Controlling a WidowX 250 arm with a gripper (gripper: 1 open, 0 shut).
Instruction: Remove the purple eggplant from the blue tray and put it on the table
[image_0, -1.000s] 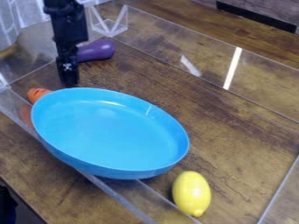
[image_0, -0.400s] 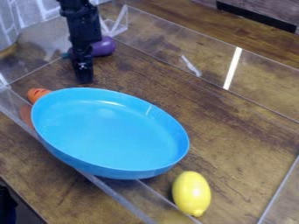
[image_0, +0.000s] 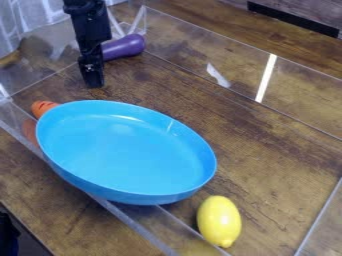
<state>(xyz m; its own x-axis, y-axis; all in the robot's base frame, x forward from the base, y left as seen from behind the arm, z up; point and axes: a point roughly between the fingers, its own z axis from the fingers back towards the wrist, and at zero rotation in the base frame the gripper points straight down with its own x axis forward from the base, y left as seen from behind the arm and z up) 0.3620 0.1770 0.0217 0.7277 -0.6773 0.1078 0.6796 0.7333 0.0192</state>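
Eggplant status: purple eggplant (image_0: 124, 46) is held in the gripper behind the blue tray (image_0: 80, 165), clear of its rim. Compared with 1 second earlier, the black arm has shifted sideways, uncovering more of the eggplant. Gripper hangs pointing down, fingers holding the eggplant. Judgement: placement is not yet done; placing and release remain. Tray: 1 shallow oval dish, glossy blue plastic, raised rim, empty inside. Eggplant: small, elongated, shiny purple. Tabletop: dark wood planks under a reflective clear sheet. Yellow lemon (image_0: 219, 220), smooth and oval, sits in front of the tray; orange object (image_0: 43, 107) peeks from behind its left rim.
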